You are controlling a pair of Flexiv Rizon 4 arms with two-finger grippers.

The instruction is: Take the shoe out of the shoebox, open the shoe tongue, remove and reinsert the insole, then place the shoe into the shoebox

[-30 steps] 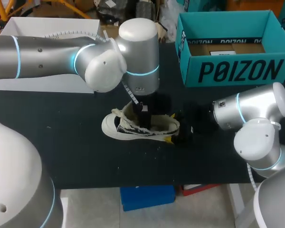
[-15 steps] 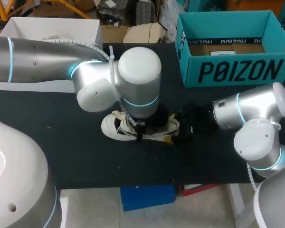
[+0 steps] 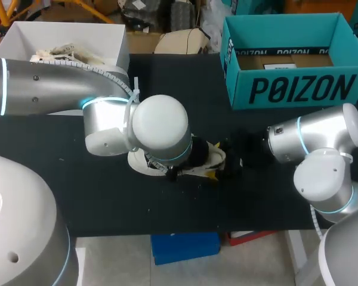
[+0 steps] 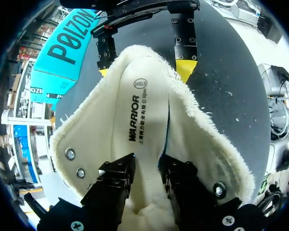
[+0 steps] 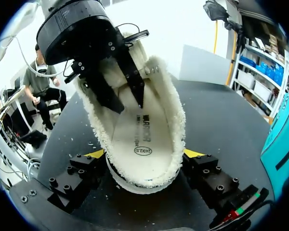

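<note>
With the shoe point(image 3: 210, 158) lying on the surface point(image 3: 107, 202) outside the shoebox point(image 3: 298, 89), the right end effector point(image 5: 143, 155) is clamping its heel and the left end effector point(image 4: 147, 173) is reaching inside, grip impossible to tell, so the insole point(image 5: 135, 139) work and reboxing are seemingly remaining.

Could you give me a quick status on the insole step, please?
Right gripper shut on shoe heel. Left gripper inside shoe, over insole, grip unseen. Shoebox well clear.

A robotics lab: 2 robot arms point(image 3: 48, 89) at a black table point(image 3: 107, 202).
</note>
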